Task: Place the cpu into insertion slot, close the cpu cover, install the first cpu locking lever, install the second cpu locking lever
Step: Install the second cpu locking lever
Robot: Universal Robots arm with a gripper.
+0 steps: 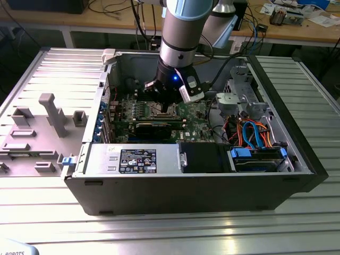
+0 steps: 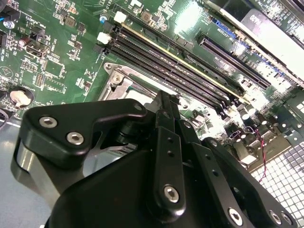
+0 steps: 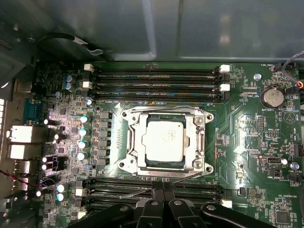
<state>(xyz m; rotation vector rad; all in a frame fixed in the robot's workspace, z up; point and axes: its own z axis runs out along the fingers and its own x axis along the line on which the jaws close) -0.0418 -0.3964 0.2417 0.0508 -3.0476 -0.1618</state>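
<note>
I have the arm reaching down into the open computer case (image 1: 297, 154), with the gripper (image 1: 169, 101) low over the green motherboard (image 1: 191, 119), close above the socket area. In the first wrist view the cpu (image 3: 164, 138) lies flat in the insertion slot (image 3: 142, 161), its dull silver top facing up, and the cpu cover (image 3: 199, 137) is closed down around it, the frame lying flat on all 4 sides of the chip. A thin wire locking lever (image 3: 156, 183) runs at a slant along the socket edge nearest the gripper, between the socket and the memory slots (image 3: 156, 78); I cannot tell whether it is latched.

Room is tight. Long black memory slots run just beside the socket on 2 opposite sides, and a row of capacitors (image 3: 83, 137) stands near a third. In the exterior view the case's back wall (image 1: 133, 66) rises close behind the arm, a graphics card (image 1: 154, 128) lies in front of the socket, and the drive bay with orange and blue cables (image 1: 252, 133) sits toward the exterior view's right.

The fingers (image 3: 159, 190) show as 2 black tips pressed side by side at the edge of the socket, so the jaws stand together with nothing between them. The second wrist view looks past the gripper's black linkage (image 2: 166, 156), which hides most of the socket; a silver corner of the frame (image 2: 116, 83) pokes out beside it.
</note>
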